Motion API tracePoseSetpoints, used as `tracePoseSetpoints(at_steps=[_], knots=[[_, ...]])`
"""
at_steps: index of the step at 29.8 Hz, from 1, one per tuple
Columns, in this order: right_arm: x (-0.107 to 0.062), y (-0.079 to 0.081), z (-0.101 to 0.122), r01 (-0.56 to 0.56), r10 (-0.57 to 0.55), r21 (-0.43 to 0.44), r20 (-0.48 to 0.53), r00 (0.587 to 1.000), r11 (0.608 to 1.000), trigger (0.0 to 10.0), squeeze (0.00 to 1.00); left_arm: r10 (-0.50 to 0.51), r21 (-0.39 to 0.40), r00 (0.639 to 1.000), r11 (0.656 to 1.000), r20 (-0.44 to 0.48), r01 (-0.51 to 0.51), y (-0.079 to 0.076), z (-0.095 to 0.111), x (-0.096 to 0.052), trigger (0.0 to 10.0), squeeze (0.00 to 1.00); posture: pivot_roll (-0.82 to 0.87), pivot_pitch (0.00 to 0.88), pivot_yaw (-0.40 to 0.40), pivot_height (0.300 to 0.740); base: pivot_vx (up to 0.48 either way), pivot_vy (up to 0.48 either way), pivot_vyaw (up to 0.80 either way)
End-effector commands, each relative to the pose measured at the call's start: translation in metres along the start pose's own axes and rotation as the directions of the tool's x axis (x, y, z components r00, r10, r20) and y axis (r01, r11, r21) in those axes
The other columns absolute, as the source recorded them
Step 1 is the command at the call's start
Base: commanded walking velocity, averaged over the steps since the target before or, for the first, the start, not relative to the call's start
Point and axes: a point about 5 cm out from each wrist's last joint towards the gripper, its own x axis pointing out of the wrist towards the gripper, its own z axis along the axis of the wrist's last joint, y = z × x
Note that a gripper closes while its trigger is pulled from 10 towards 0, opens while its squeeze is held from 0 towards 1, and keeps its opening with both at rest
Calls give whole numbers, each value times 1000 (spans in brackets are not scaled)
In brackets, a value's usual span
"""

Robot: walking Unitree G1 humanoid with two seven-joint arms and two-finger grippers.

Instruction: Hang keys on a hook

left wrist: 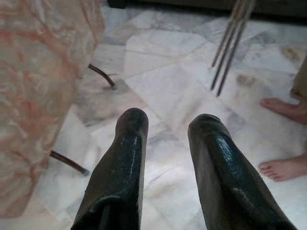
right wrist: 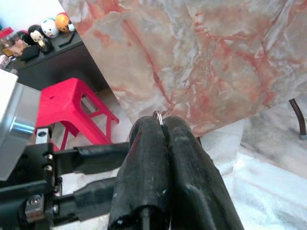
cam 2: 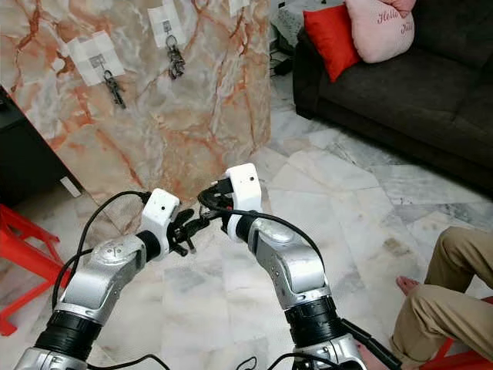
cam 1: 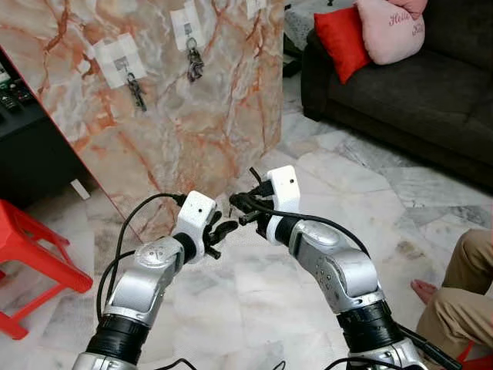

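While both arms meet at the centre of the head frames, the right gripper point(right wrist: 162, 125) has its two fingers pressed flat together, and a small metal key ring point(right wrist: 158, 115) pokes out from between the fingertips. Keys on the ring are visible too, hanging below the fingertips. Facing it, the left gripper point(left wrist: 165, 122) has its fingers parted with a clear gap and nothing between them, only floor behind. In the head views the two grippers' fingertips sit just beside each other, at lower centre.

At upper left of the frame stands the marble board point(cam 1: 200, 116), bearing taped hooks: one bunch of keys point(cam 1: 136, 89) hangs at left, a second bunch point(cam 1: 194, 65) to its right.
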Motion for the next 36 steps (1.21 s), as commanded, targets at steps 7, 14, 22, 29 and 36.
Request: tracePoseSetpoints(at_steps=[7, 14, 22, 29, 36], knots=[[-1, -6, 7, 20, -20, -9, 17, 1000, 1000, 10000, 0, -29, -13, 999, 999, 43, 30, 3, 4, -6, 10000, 1000, -47, 87, 20, 740, 0, 0, 0], [-1, -6, 7, 18, -18, -8, 14, 1000, 1000, 10000, 0, -173, 23, 982, 985, 75, 172, -10, 8, -11, 10000, 1000, -47, 87, 20, 740, 0, 0, 0], [1, -3, 5, 9, -9, -3, 10, 1000, 1000, 10000, 0, -127, -6, 988, 992, 92, 128, -8, 11, -7, 10000, 0, -47, 86, 19, 740, 0, 0, 0], [3, 2, -1, -7, 7, 1, -7, 1000, 1000, 10000, 0, -107, -18, 986, 994, 125, 110, -10, 16, -5, 10000, 0, -48, 89, 19, 740, 0, 0, 0], [3, 4, -4, -12, 13, 2, -15, 1000, 1000, 10000, 0, -89, -33, 984, 995, 152, 95, -8, 21, -4, 10000, 0, -49, 88, 19, 740, 0, 0, 0]])
